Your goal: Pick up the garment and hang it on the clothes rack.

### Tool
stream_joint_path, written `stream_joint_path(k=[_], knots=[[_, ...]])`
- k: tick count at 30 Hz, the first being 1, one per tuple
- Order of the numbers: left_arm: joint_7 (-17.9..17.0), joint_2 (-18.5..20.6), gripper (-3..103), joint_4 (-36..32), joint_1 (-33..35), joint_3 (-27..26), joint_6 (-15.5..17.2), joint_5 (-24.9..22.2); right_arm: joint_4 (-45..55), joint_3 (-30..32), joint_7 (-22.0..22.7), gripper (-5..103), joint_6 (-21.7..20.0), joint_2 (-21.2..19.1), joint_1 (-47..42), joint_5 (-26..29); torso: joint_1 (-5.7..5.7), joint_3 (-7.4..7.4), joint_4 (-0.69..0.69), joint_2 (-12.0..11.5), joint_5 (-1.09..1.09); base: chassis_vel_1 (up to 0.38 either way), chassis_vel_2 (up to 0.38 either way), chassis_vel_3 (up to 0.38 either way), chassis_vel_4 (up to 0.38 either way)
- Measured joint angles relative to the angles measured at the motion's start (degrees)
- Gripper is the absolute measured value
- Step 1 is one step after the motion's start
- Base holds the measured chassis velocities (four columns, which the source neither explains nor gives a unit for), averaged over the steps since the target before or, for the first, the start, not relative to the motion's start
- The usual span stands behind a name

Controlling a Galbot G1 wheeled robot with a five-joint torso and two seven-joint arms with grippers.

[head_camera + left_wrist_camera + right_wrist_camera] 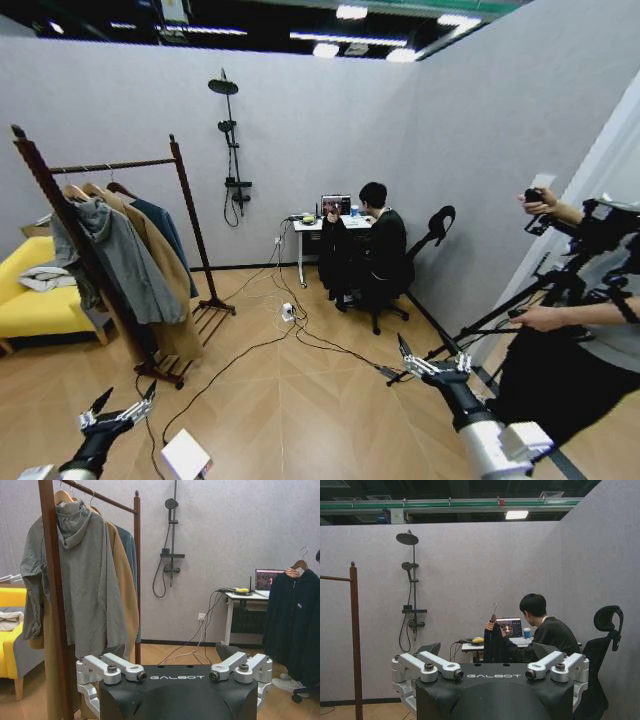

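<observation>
Grey-walled room, wood floor. My left gripper [122, 403] and right gripper [427, 360], both spread empty, sit low. Black garment [293, 625] hangs from a seated person's hand [291, 572] by the desk, well apart from the clothes rack [185, 190]. Step: approach; next needs reaching its hanger.

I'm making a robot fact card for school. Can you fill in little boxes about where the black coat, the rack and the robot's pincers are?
black coat: on a hanger, held up by a seated person's hand near the desk
clothes rack: by the left wall, holding grey, tan and blue coats
left pincer: open, low, holding nothing
right pincer: open, low, holding nothing
</observation>
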Motion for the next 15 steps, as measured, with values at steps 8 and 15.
stream_joint_path(k=[8, 15], knots=[[0.00, 0.00, 100, 0.00, 0.00, 0.00, 0.00, 0.00, 0.03, 0.18, 0.07, 100, -0.26, -0.03, 0.21, 0.06, 0.00, 0.00, 0.00, 0.00, 0.00, 0.000, 0.000, 0.000, 0.000], [0.00, 0.00, 100, 0.00, 0.00, 0.00, 0.00, 0.00, -0.19, 0.10, 0.14, 100, -0.92, 0.01, 0.71, 0.06, 0.00, 0.00, 0.00, 0.00, 0.00, 0.000, 0.000, 0.000, 0.000]])
